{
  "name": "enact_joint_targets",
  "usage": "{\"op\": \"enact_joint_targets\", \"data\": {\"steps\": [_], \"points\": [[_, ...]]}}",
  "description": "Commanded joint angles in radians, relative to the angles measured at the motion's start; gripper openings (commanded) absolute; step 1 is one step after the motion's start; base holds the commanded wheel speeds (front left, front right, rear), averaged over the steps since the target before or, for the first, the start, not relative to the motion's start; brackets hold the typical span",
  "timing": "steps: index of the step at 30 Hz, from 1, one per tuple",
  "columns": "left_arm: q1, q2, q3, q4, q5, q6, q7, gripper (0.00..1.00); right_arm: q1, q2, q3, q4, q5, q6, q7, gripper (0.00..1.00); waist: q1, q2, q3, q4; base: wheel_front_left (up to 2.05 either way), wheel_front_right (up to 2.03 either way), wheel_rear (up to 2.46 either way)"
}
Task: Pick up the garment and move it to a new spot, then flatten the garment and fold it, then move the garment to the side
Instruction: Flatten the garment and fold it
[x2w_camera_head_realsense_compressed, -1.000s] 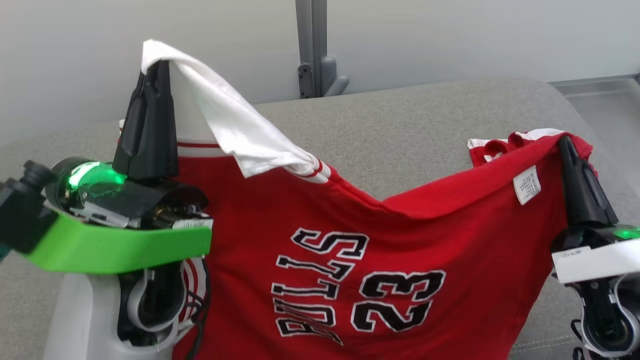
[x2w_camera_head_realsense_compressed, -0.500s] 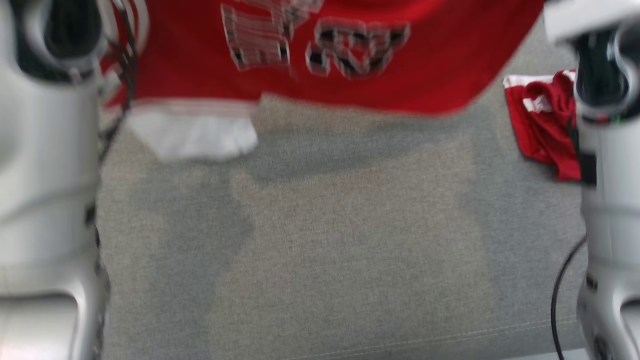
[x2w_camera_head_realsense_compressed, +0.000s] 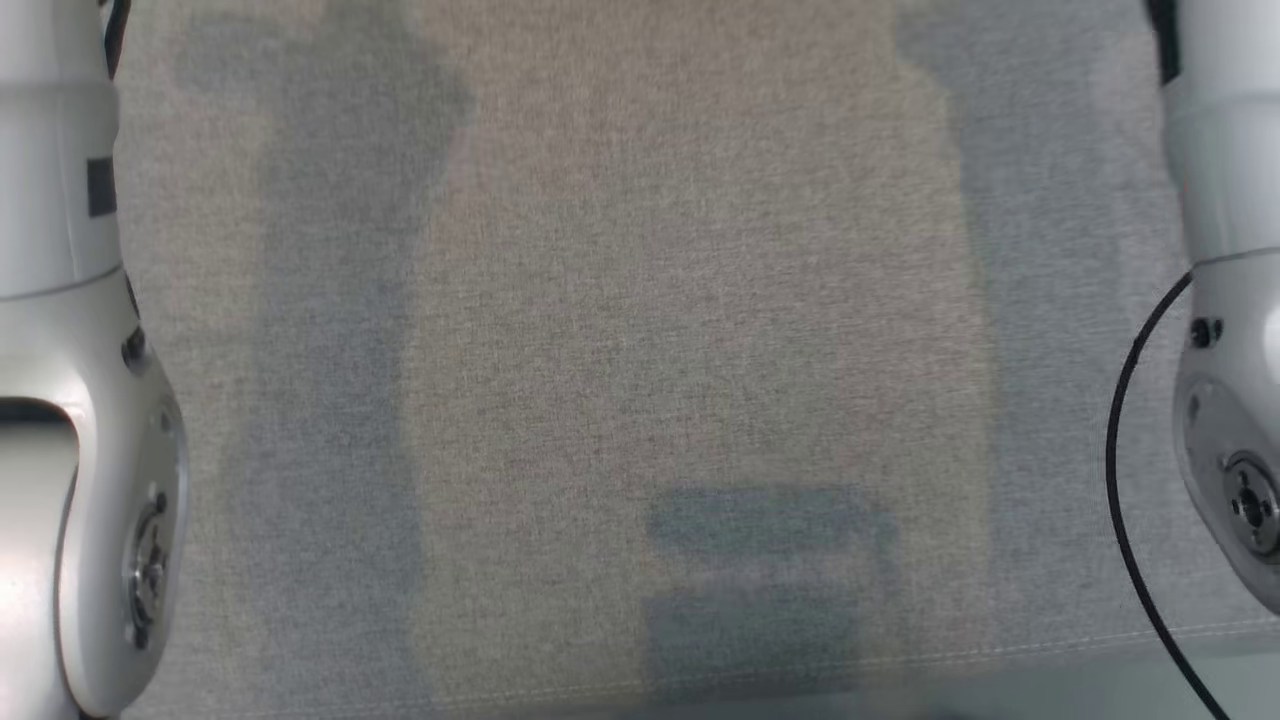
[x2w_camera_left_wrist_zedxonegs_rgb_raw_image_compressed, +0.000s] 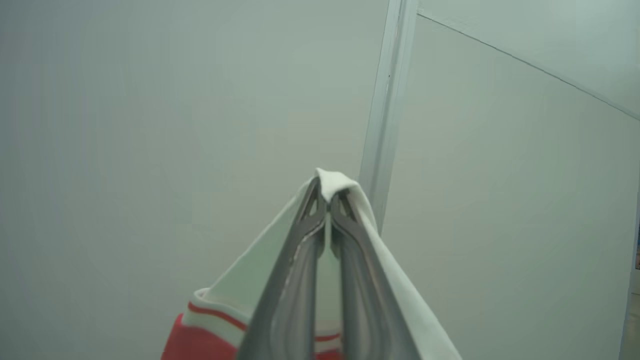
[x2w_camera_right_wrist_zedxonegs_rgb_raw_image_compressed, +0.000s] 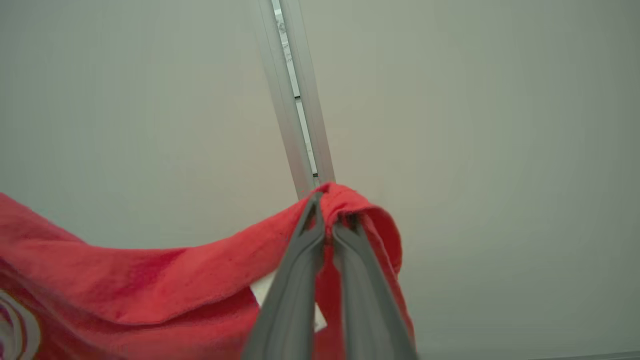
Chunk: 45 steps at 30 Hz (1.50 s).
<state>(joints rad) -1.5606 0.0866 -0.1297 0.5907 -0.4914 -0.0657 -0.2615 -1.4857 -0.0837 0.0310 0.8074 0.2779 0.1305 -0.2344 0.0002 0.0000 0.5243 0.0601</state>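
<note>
Head view looks straight down on the grey cushion, with the left forearm and the right forearm at its two edges. So where is the jersey?

Up in the air, I'd say. Try the wrist views. Both grippers aim at the wall, toward that pale metal rail. The red jersey sags away from the right-hand pinch, and I judge it runs across to the other one.

Why hold it like that?

My guess is that two pinches set well apart let the cloth's own weight pull it open. Then it can go down spread out rather than in a heap. The carry to a new spot looks like the step in hand. Flattening and folding are not yet begun.

And the jaws?

The left gripper is clenched, its fingers pressed together along their length and its tips just left of the rail. It nips the white sleeve at the very tip. The cloth drapes down both sides of the fingers, and the red stripe and red body sit lower down, away from the rail.

The right one?

The right gripper is clamped too, its tips right at the rail's lower end. A bunched fold of the red edge is caught between the fingers and loops over the far one. A white tag peeks out just beside the near finger.

Are they secure?

The right grip looks well stuffed with cloth. The left bite is thin, right at the tips, so that is the one I would watch.
</note>
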Motion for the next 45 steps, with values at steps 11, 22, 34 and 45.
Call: {"op": "enact_joint_targets", "data": {"steps": [11,22,34,45], "points": [[0.27,-0.032,0.165,-0.17,-0.012,-0.065,-0.004,0.0,0.166,-0.014,0.126,-0.006,0.169,0.0,-0.031,0.0,-0.0002,0.0,0.17,0.017,0.0,0.0,0.0],[0.699,-0.007,0.132,-0.358,-0.139,-0.066,-0.003,0.0,0.503,-0.076,0.205,-0.168,0.342,0.0,-0.031,0.0,-0.0002,0.0,-0.024,0.001,0.0,0.0,0.0],[1.223,0.007,0.113,-0.38,-0.256,-0.066,-0.003,0.0,0.914,-0.057,0.105,-0.227,0.391,0.0,-0.032,0.0,-0.0002,0.0,-0.285,0.04,0.0,0.0,0.0],[1.507,-0.029,0.158,-0.41,-0.228,-0.065,-0.003,0.0,1.208,-0.011,0.024,-0.381,0.35,0.0,-0.032,0.0,-0.0002,0.0,-0.385,0.067,0.0,0.0,0.0]]}}
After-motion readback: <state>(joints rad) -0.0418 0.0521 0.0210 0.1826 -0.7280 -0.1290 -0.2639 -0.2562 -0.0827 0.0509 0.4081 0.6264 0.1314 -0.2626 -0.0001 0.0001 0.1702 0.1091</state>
